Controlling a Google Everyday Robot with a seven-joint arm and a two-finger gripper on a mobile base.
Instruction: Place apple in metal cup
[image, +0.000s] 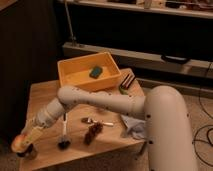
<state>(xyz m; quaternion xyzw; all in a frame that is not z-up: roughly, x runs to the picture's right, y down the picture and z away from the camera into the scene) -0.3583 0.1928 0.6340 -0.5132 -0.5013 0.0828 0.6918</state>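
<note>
At the lower left of the frame, the gripper (22, 144) has its 2 fingers shut, with the orange-red apple (18, 143) at their tips, directly above the dark metal cup (27, 152) on the wooden table (45, 95).

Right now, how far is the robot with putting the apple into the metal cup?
Pickup looks done: the gripper at the table's front-left corner holds the apple. In hand: it hovers just above the metal cup. Left: lower, release the apple inside the cup, then withdraw.
</note>
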